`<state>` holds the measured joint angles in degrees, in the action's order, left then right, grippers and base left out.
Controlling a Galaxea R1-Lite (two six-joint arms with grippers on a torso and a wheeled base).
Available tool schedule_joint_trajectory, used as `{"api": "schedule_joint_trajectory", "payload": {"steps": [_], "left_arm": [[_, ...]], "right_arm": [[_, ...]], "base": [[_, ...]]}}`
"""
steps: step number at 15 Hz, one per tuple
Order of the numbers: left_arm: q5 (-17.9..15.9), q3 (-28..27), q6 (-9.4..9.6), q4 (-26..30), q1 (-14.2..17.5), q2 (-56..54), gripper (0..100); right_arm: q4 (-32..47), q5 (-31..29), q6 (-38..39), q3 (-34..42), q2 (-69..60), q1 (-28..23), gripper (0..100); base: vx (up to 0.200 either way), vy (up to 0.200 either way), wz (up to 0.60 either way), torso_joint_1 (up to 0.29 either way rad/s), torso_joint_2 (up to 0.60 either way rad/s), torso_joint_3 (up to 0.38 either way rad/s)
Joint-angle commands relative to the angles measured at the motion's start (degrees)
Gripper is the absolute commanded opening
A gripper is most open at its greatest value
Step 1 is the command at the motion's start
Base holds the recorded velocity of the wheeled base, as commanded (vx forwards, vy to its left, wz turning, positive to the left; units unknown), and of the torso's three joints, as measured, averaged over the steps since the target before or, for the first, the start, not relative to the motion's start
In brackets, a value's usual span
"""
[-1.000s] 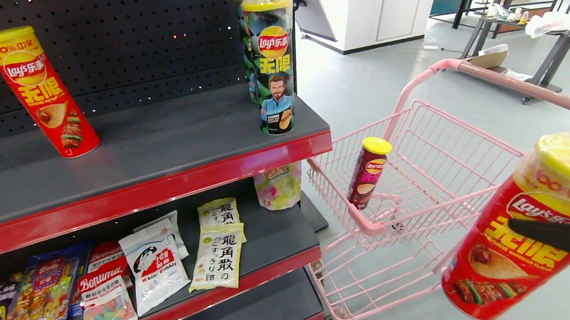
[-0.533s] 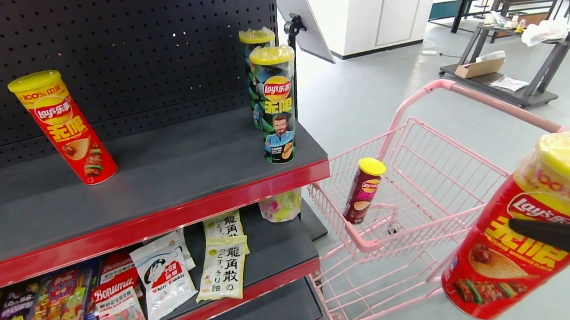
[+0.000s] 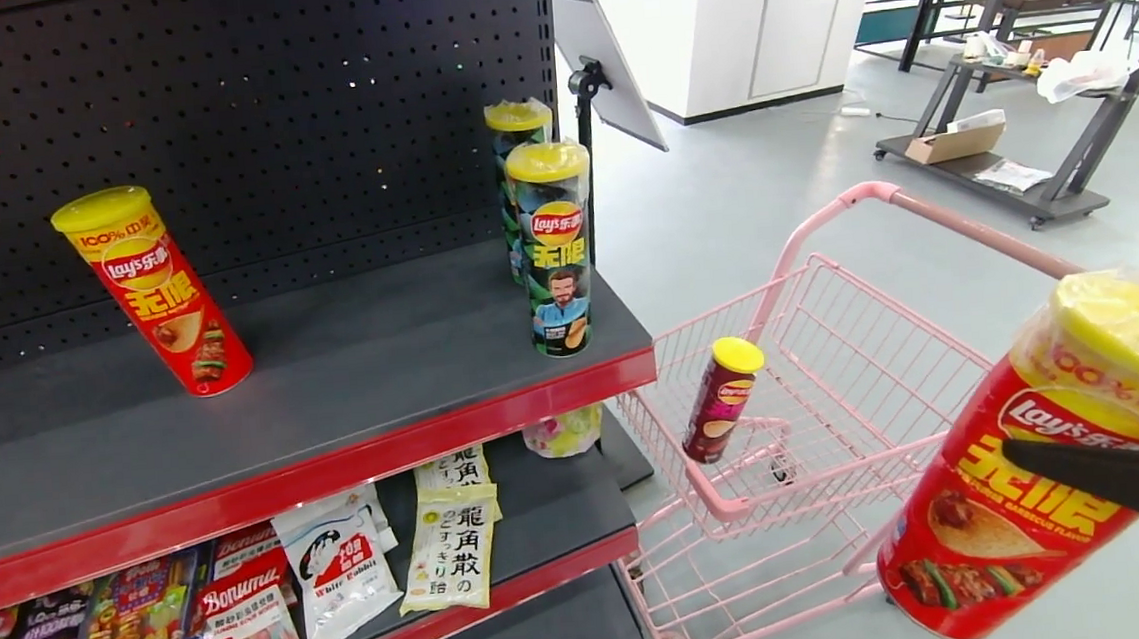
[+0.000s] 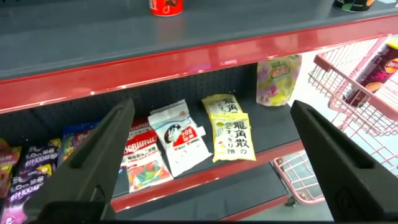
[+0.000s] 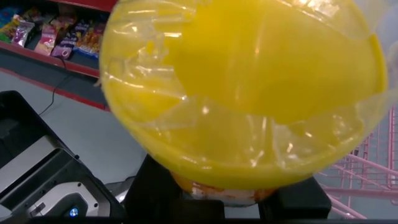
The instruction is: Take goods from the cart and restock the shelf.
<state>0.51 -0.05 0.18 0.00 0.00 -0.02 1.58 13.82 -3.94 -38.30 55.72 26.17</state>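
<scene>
The right gripper [image 3: 1090, 458] sits at 4 o'clock in the head view. Its jaws are closed across the upper body of a red crisp can [image 3: 1005, 520], just below the yellow lid. The can hangs tilted, with its lid toward 1 o'clock. This high grip appears chosen to leave the base free for setting down. The can is held clear of the pink cart [image 3: 862, 339], which stands at 3 o'clock of the shelf unit and holds one maroon crisp can [image 3: 721, 401] leaning in its near corner.

The top shelf board [image 3: 363, 374] carries a shelved red can [image 3: 155, 293] at 9 o'clock and two dark cans [image 3: 555, 250] at its 3 o'clock end. The bare board between them is the likely placement spot.

The left gripper [image 4: 211, 162] has its jaws spread wide and holds nothing. It faces the lower shelf [image 4: 273, 134] and its sweet packets [image 4: 180, 140].
</scene>
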Motion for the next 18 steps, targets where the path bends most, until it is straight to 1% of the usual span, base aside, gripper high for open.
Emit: {"api": "schedule_joint_trajectory", "payload": {"steps": [1, 9, 12, 16, 17, 18], "left_arm": [[0.0, 0.0, -0.01, 0.0, 0.0, 0.0, 100], [0.0, 0.0, -0.01, 0.1, 0.0, 0.0, 100], [0.0, 0.0, -0.01, 0.0, 0.0, 0.0, 100], [0.0, 0.0, 0.08, 0.0, 0.0, 0.0, 100], [0.0, 0.0, 0.08, 0.0, 0.0, 0.0, 100], [0.1, 0.0, 0.08, 0.0, 0.1, 0.0, 100]], "right_arm": [[-0.1, 0.1, 0.0, 0.0, 1.1, -0.1, 0], [-0.1, 0.0, 0.0, 0.2, 1.7, -0.2, 0], [-0.5, 0.2, 0.0, 0.9, 1.2, -1.7, 0], [-1.1, 0.5, -0.1, 1.7, 1.1, -1.7, 0], [-2.6, 0.5, -0.2, 2.3, 1.1, -1.7, 0], [-5.9, 0.5, -0.3, 4.0, 1.2, -1.7, 0]], "base": [[0.000, 0.000, 0.60, 0.017, -0.02, -0.022], [0.000, 0.000, 0.60, 0.007, 0.00, -0.005], [0.000, 0.000, 0.00, 0.000, 0.00, 0.000], [0.000, 0.200, 0.00, 0.001, 0.00, 0.000], [0.000, 0.200, 0.00, 0.002, 0.00, 0.002], [0.000, 0.200, 0.00, 0.002, 0.00, 0.007]]}}
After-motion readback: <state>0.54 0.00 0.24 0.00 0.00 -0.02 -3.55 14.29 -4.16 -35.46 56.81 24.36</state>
